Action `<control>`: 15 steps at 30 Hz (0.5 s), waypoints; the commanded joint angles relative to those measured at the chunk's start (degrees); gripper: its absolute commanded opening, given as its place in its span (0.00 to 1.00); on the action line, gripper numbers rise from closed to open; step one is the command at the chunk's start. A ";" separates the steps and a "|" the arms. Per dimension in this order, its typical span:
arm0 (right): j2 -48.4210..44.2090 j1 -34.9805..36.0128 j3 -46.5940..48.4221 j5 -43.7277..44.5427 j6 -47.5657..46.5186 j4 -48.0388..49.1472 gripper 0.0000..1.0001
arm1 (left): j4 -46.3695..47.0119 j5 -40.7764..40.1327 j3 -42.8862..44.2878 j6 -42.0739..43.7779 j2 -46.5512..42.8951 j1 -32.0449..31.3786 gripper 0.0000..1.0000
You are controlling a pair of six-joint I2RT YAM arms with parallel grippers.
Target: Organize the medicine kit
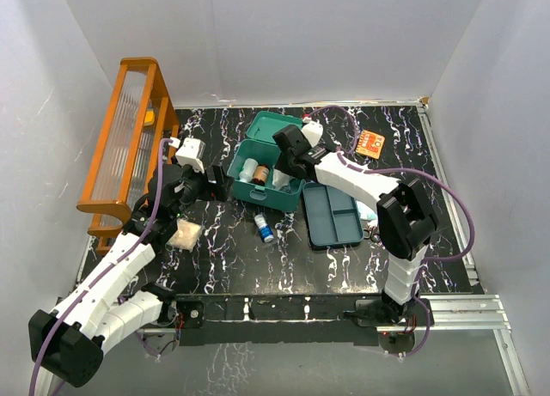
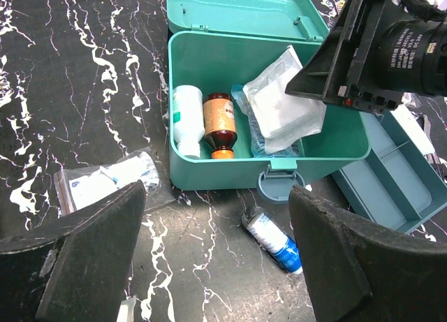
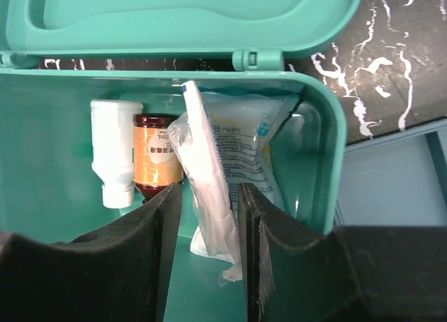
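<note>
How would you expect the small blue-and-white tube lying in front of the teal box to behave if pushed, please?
The blue-and-white tube is round and lies on its side on the smooth table, so it would probably roll rather than slide. It looks small, so likely light; its glossy wrap may slip in a grip.

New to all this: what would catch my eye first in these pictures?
The open teal medicine kit at the centre, with a white bottle and a brown bottle lying inside. The right end effector reaches into it, fingers either side of a clear packet. A tall orange rack stands along the left side.
</note>
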 commanded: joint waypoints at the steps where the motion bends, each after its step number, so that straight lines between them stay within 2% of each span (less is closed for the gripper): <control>1: -4.85 0.87 2.78 7.24 1.19 -2.64 0.37 | 1.07 0.39 0.37 0.56 -0.58 0.14 0.82; 5: -6.34 2.64 2.16 13.68 1.59 -3.10 0.37 | 1.85 1.34 0.27 0.36 -0.53 0.14 0.83; 8: -5.08 3.56 3.53 14.51 -0.68 -2.53 0.37 | 1.72 1.06 0.35 0.28 -0.45 0.14 0.83; 15: 2.47 3.78 9.00 9.62 -17.54 2.16 0.37 | 1.58 1.11 0.29 0.28 -0.24 0.11 0.83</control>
